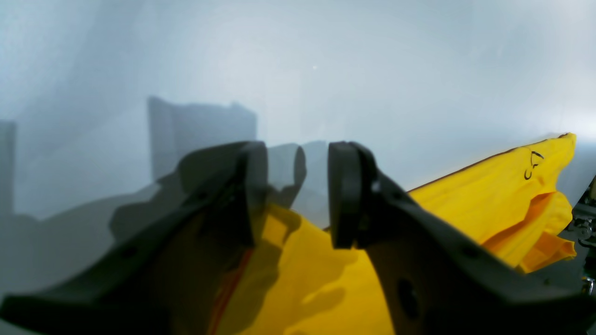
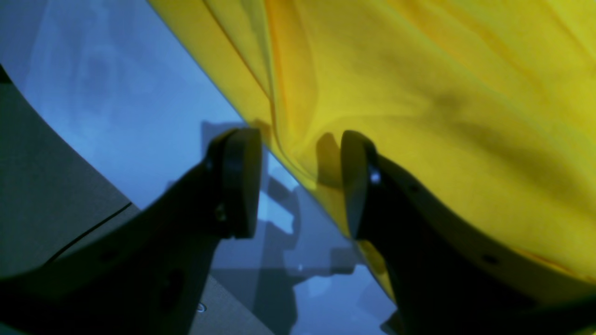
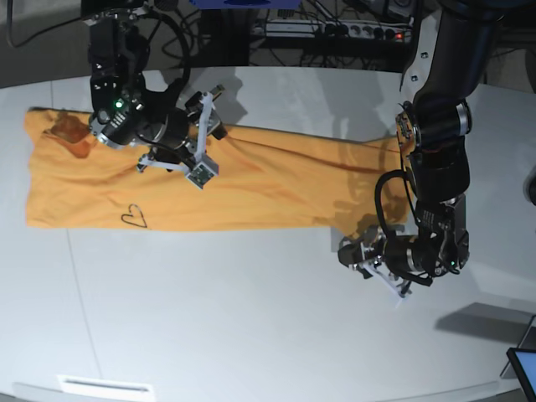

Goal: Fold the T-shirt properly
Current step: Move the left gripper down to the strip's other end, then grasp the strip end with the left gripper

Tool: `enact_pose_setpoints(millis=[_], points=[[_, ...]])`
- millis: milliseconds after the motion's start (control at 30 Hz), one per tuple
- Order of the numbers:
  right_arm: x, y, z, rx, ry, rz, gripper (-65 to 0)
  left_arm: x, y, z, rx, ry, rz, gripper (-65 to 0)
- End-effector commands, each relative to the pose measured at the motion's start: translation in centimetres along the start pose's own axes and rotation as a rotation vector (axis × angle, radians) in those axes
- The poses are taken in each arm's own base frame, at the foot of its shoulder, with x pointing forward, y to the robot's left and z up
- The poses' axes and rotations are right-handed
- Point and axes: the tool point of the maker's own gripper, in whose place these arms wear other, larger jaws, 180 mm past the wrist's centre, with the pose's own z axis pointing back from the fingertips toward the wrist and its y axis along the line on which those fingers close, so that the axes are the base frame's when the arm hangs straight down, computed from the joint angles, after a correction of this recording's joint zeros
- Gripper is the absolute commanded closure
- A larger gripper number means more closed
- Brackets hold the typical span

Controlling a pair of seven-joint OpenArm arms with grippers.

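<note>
1. Setting: a pale grey-white table point(image 3: 251, 335) is seen from above in the base view, with cables and a power strip point(image 3: 339, 32) along the far edge at 12 o'clock and a corner of a screen point(image 3: 523, 364) at 5 o'clock.

2. Left gripper point(image 1: 298, 195): found nearest the viewer, at about 4 o'clock in the base view, just off the near right corner of the cloth. Its jaws are seen parted in its wrist view. Yellow fabric lies beneath and behind them, but none is seen pinched between them; nothing is judged to be held.

3. The T-shirt point(image 3: 251, 188): laid as a long orange-yellow band across the table from 9 o'clock towards 3 o'clock. A lengthwise fold is judged to be done already, since no sleeves are seen spread. The heart mark point(image 3: 134, 216) is seen near the near edge at 8 o'clock. A small bunched patch remains at the far left corner.

4. Right gripper point(image 2: 300, 186): placed farthest, at 10 o'clock, over the far edge of the cloth. Its jaws stand apart astride that edge, unclosed.

5. Remaining, as judged: the crosswise folds are not yet done.
</note>
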Motion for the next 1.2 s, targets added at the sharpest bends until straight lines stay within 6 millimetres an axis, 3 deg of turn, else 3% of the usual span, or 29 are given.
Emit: enact_pose_setpoints(millis=[0, 200, 300, 567, 833, 1167], points=[[1.3, -0.2, 0.5, -0.005, -0.051, 0.007, -27.0, 1.3, 0.3, 1.0, 0.022, -0.016, -0.021, -21.8], [1.4, -0.2, 0.5, -0.006, -0.052, 0.007, -27.0, -0.1, 1.1, 0.6, 0.049, 0.025, -0.038, -21.8], [1.3, -0.2, 0.5, -0.005, -0.051, 0.007, -27.0, -1.8, 1.3, -0.2, 0.082, 0.091, -0.09, -21.8], [1.4, -0.2, 0.5, -0.005, -0.052, 0.007, -27.0, -1.9, 1.3, -0.3, 0.095, 0.1, -0.101, -21.7], [1.4, -0.2, 0.5, -0.005, -0.054, 0.007, -27.0, -3.1, 3.5, -0.1, 0.203, 0.133, -0.061, -21.7], [1.5, -0.2, 0.5, -0.006, -0.055, 0.007, -27.0, -4.9, 3.4, -0.3, 0.274, 0.174, -0.218, -21.7]])
